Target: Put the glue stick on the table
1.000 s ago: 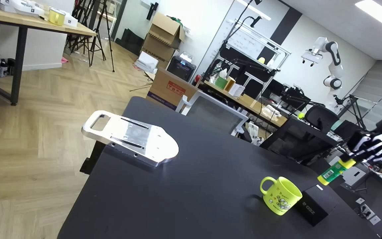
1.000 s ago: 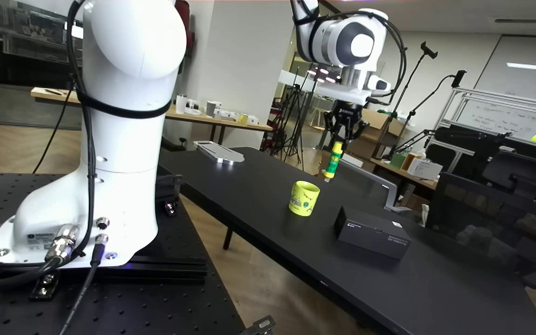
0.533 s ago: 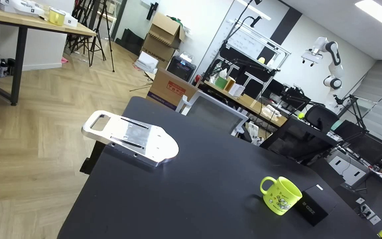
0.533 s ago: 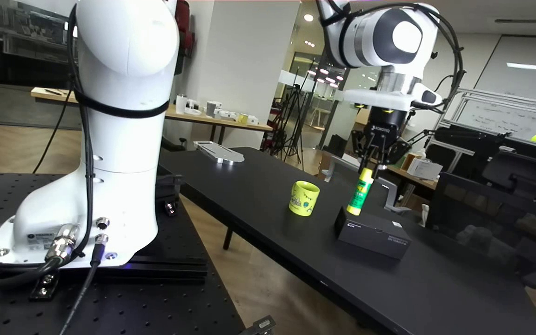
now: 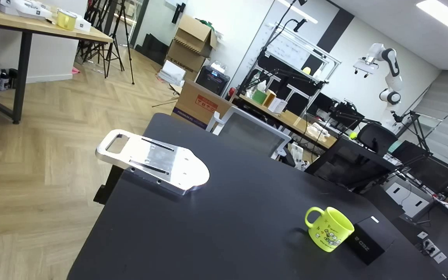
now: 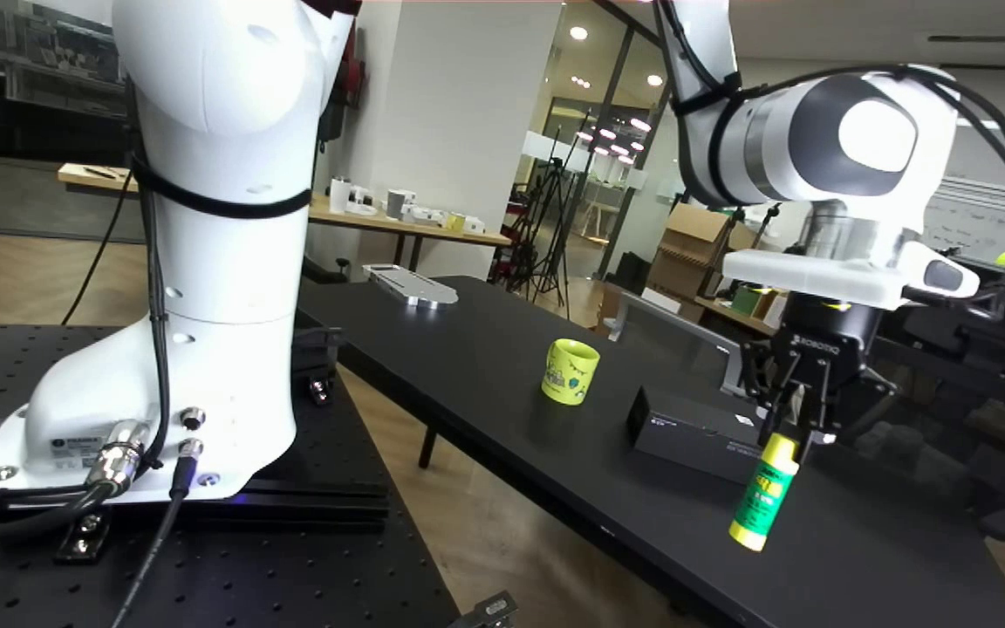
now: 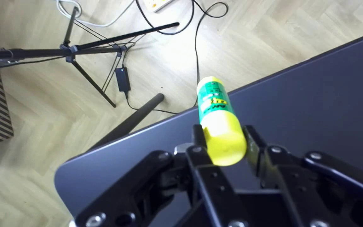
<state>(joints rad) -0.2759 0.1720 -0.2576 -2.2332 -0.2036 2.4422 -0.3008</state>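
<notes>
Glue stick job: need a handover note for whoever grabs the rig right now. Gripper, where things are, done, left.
Gripper: closed on the yellow upper end of the glue stick.
Where: the glue stick hangs tilted, apparently above the black table; gap hard to judge. Mug and black box are on the same table.
Done: glue stick is gripped.
Left: lower it to the table, release, back off.
Watch: in the wrist view its far end overlaps the floor past the table edge, so probably worth checking placement before letting go.
</notes>
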